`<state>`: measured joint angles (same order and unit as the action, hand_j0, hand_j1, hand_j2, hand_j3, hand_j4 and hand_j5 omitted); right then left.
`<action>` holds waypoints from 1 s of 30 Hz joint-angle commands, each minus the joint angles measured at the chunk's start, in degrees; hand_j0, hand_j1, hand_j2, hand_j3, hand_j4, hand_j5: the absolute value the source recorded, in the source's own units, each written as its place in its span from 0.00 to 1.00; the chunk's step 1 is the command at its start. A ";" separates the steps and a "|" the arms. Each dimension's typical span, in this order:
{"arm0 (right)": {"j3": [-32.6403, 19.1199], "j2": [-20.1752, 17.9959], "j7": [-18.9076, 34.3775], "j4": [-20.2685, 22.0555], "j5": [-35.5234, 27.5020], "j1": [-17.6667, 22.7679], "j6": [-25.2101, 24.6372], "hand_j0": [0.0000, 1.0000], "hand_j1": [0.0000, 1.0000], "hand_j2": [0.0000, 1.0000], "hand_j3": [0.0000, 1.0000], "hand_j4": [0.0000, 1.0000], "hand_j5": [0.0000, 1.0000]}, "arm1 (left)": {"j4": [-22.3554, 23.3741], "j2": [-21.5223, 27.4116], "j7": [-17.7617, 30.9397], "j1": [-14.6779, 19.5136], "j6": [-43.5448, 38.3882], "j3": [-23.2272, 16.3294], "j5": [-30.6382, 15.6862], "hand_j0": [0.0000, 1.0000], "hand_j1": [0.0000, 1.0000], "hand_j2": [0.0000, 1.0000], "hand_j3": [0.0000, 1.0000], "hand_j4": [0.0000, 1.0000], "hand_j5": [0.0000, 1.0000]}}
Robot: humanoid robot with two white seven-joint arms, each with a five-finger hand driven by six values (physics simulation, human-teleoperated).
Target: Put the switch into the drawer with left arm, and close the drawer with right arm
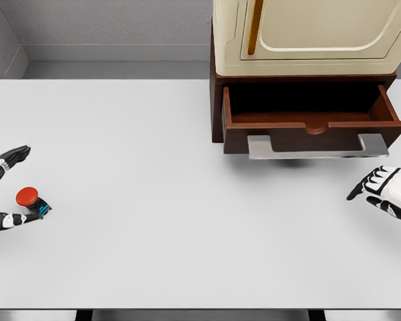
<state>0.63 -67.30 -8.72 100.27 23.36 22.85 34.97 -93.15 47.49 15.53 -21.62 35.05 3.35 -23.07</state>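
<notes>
Left hand sits at the far left edge of the view, opened wide like a bracket: upper fingers stretch out above, a lower digit reaches in below, and between them sits the switch. It is not gripping anything yet.

From largest to smallest, the scene runs like this. A white tabletop fills most of the view. At the upper right stands a cream cabinet on a dark wooden base, and from that base a drawer is pulled out towards the robot, its dark inside open from above, a grey metal handle across its front. The right hand shows at the right edge, below and just right of the handle, fingers relaxed and holding nothing. Smallest is the switch — a red round button on a black body with a teal patch at its lower right, standing on the tabletop well apart from the drawer.

Risks, as a judgement. The lower digit appears to touch or nearly touch the switch base while the upper fingers are clear of it — an uneven close could push the small part sideways or tip it. The rounded button offers a poor hold. The carry to the drawer is long, so a weak grasp may drop it. Closing the drawer early would block the drop.
</notes>
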 commanded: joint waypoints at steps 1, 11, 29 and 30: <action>-0.02 -0.11 -0.06 0.01 -0.33 0.00 0.03 0.55 0.55 0.55 0.55 0.55 0.55 | 0.52 -1.08 1.79 0.00 -0.05 -0.01 -0.83 1.00 1.00 1.00 1.00 1.00 1.00; -0.19 -0.46 -0.33 -0.08 -1.04 0.53 0.03 0.55 0.55 0.55 0.55 0.55 0.55 | 5.88 -3.89 6.01 3.25 -0.05 0.07 -3.73 1.00 1.00 1.00 1.00 1.00 1.00; -1.51 -0.37 -0.50 -0.60 -1.13 0.70 0.03 0.59 0.59 0.59 0.59 0.59 0.59 | 16.95 -9.17 7.50 8.44 -0.05 -2.12 0.13 1.00 1.00 1.00 1.00 1.00 1.00; -1.60 -0.37 -0.50 -0.78 -1.13 0.70 0.03 0.59 0.59 0.59 0.59 0.59 0.59 | 16.95 -9.61 7.50 8.53 -0.05 -2.12 0.40 1.00 1.00 1.00 1.00 1.00 1.00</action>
<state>-0.89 -67.59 -9.17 99.57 22.59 23.55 34.97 -76.77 38.36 23.01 -12.92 35.06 1.46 -23.08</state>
